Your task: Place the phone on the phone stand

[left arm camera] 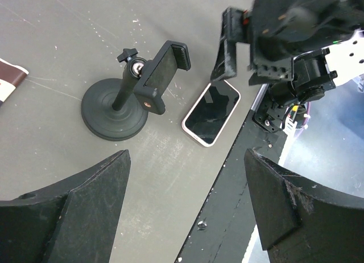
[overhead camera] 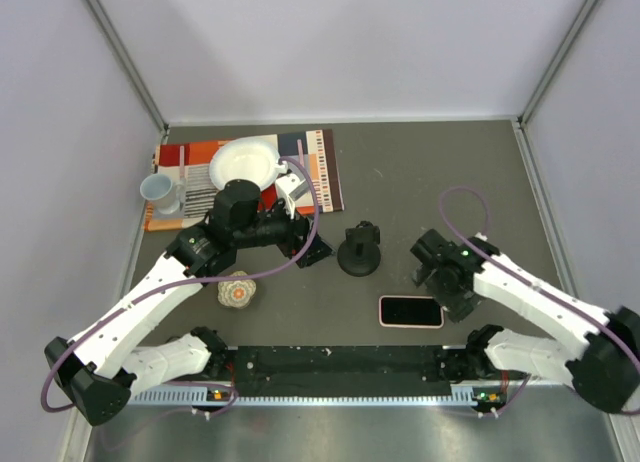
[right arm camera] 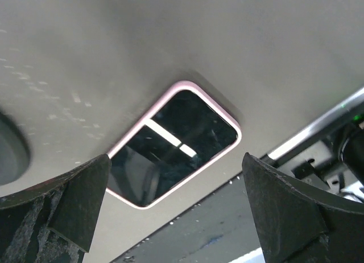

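The phone (overhead camera: 411,311) lies flat, screen up, near the table's front edge, right of centre. The black phone stand (overhead camera: 359,252) stands upright just behind and left of it, cradle empty. My right gripper (overhead camera: 437,272) hovers just right of and above the phone, open; in the right wrist view the phone (right arm camera: 173,140) lies below and between my open fingers (right arm camera: 176,160). My left gripper (overhead camera: 308,247) is open and empty, left of the stand. The left wrist view shows the stand (left arm camera: 114,112), the phone (left arm camera: 211,113) and my open gripper (left arm camera: 186,160).
A patterned cloth (overhead camera: 320,167) at the back left carries a white bowl (overhead camera: 245,165); a pale mug (overhead camera: 160,192) stands beside it. A small round patterned object (overhead camera: 238,292) lies under the left arm. A black rail (overhead camera: 340,362) runs along the front edge.
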`<state>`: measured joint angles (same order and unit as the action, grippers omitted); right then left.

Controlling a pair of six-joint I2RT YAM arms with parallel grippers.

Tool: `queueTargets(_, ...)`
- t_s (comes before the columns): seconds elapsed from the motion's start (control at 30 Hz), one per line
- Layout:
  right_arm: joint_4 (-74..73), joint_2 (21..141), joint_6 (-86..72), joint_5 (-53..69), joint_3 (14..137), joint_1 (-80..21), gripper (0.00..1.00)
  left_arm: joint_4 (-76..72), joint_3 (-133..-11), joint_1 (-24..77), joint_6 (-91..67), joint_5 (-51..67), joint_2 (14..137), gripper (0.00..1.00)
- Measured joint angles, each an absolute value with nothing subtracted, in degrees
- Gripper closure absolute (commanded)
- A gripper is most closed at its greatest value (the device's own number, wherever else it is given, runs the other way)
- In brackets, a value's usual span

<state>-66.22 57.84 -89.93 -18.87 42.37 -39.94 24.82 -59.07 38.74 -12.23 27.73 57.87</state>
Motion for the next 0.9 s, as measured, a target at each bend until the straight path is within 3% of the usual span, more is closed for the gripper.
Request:
queueTargets(0.2,-65.87,69.21,-92.53,-10.94,42.41,-39.94,0.01,24.82,-59.07,38.85,-12.25,28.10,57.84,0.14)
queueTargets(0.9,-59.86,61.04,-112.81,-7.42,33.23,-39.94,0.01,24.43,-59.00,39.18,-12.29,29.10,56.84,0.14)
